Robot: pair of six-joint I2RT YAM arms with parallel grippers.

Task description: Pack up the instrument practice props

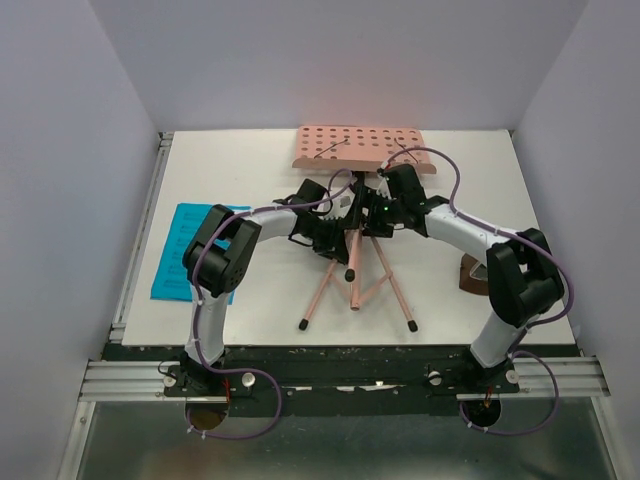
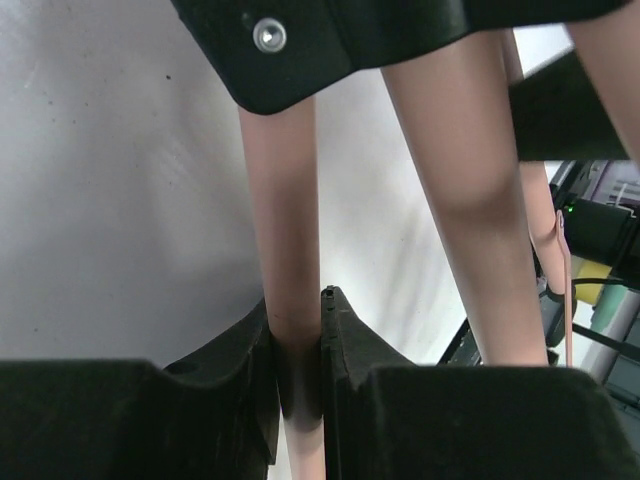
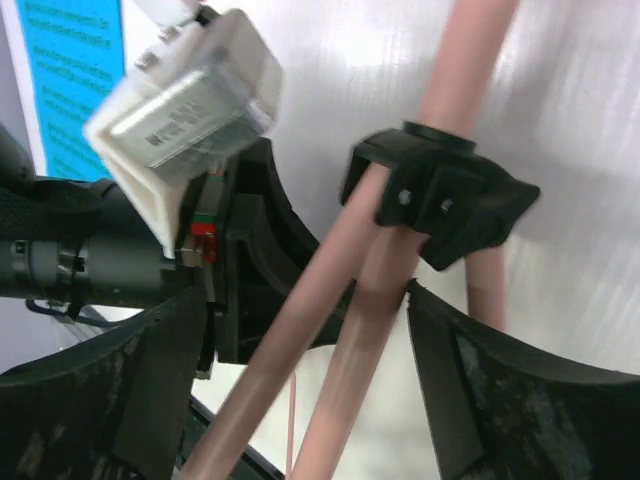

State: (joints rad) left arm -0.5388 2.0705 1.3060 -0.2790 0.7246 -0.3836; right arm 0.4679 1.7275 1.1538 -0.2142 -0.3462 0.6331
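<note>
One pink stand, one blue sheet, one brown block

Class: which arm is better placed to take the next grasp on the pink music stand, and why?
Right. The right gripper is open, straddling tubes of the music stand by its black hub, so it likely only needs to close. The left gripper is shut on one leg.

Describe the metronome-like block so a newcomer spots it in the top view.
On the white table, look to the right edge, beside the raised elbow of the right arm. The dark-brown wedge block sits there, partly hidden by it. Nothing else is brown: the music stand is pink, the paper sheet blue.
</note>
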